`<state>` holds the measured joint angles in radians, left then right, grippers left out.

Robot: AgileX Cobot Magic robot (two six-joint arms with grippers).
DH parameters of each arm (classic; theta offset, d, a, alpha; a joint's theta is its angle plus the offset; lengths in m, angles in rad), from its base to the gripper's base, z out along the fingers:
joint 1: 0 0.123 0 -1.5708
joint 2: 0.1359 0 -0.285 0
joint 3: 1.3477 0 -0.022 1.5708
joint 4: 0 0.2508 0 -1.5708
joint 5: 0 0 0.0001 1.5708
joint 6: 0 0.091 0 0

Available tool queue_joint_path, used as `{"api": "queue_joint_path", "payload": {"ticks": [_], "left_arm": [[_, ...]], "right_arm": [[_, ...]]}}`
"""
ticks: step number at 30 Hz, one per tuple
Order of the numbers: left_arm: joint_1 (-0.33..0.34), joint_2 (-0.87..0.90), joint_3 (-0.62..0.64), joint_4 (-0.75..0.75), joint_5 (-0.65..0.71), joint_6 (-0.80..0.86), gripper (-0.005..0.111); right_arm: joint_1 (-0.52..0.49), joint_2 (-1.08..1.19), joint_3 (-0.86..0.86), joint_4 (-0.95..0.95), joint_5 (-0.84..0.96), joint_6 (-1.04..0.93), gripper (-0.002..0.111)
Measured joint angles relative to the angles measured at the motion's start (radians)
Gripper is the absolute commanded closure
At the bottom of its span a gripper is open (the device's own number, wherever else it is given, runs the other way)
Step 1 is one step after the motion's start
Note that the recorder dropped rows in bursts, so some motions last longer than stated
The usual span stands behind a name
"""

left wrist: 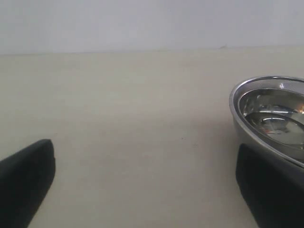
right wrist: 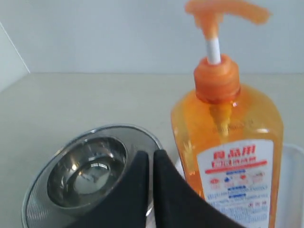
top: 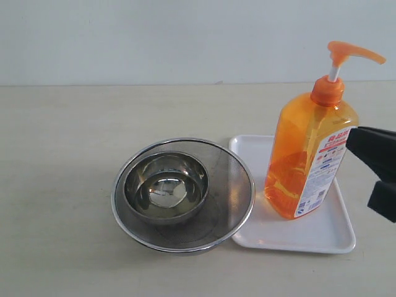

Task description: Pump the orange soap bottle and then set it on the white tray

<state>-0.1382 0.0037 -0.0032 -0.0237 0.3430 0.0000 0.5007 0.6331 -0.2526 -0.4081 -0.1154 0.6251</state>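
The orange soap bottle (top: 307,158) stands on the white tray (top: 322,234), near its middle, with the pump head (top: 352,52) raised. My right gripper (top: 356,142) comes in from the right edge at label height, close beside the bottle; whether it touches is unclear. In the right wrist view the bottle (right wrist: 228,142) fills most of the right half. The right gripper (right wrist: 152,154) is shut there, its black fingers pressed together and nothing between them. My left gripper (left wrist: 147,185) is open over bare table, one finger (left wrist: 26,180) far from the other. It is out of the exterior view.
A small steel bowl (top: 166,185) sits inside a wider steel mesh bowl (top: 232,185), which touches the tray's left edge. The steel bowl's rim (left wrist: 247,88) lies next to one finger of the left gripper. The beige table (top: 62,154) ends at a pale wall behind.
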Motion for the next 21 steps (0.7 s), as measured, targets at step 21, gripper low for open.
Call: {"api": "queue_joint_path", "payload": {"ticks": [21], "left_arm": [[0.0, 0.0, 0.0, 0.0, 0.0, 0.0, 0.011]], "right_arm": [[0.0, 0.0, 0.244, 0.358, -0.611, -0.554, 0.091]]}}
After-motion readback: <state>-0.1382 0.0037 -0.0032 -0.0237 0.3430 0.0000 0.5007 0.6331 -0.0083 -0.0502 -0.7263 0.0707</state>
